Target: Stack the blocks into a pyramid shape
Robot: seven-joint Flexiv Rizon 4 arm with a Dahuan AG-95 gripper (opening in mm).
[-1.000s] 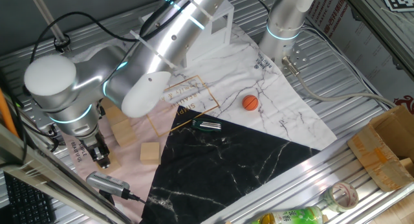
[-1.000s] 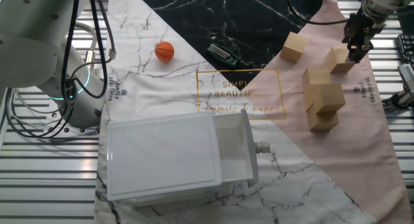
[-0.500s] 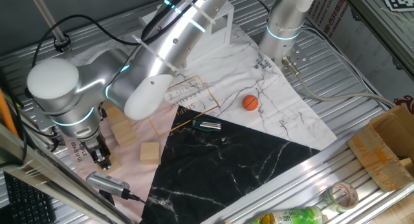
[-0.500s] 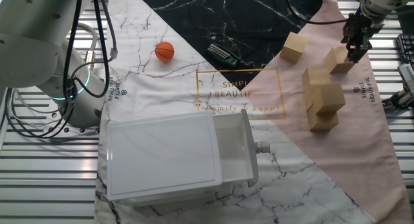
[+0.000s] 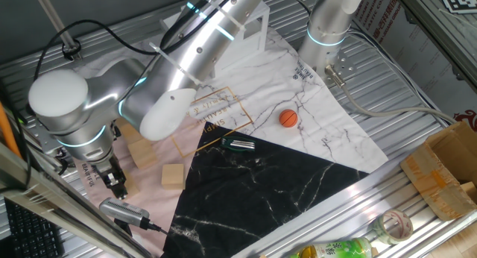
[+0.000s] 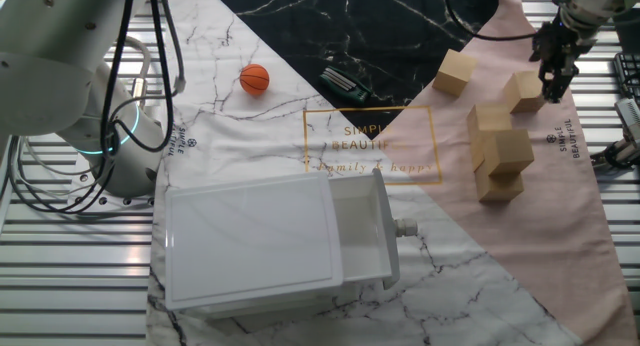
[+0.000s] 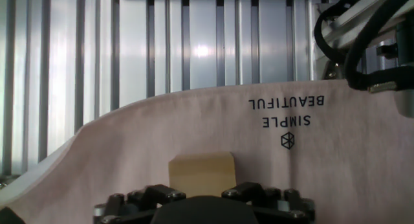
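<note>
Five of the blocks show in the other fixed view. One block (image 6: 456, 71) lies alone. One block (image 6: 524, 90) lies beside my gripper (image 6: 553, 78). A close group of three (image 6: 503, 151) lies on the pink cloth, with one raised on the others. In one fixed view, my gripper (image 5: 115, 180) hangs low at the cloth's left edge, near two blocks (image 5: 173, 176) (image 5: 141, 152). In the hand view a block (image 7: 200, 173) lies on the cloth just beyond my fingertips (image 7: 249, 193). The jaws stand apart and hold nothing.
An orange ball (image 6: 254, 78) and a small dark tool (image 6: 345, 83) lie on the marble cloth. The white box with an open drawer stands at the near side. The second arm's base (image 5: 328, 27) and cardboard boxes (image 5: 447, 168) stand on the slatted metal table (image 7: 162, 43).
My gripper has shifted a little to the side next to the block. The blocks have not moved.
</note>
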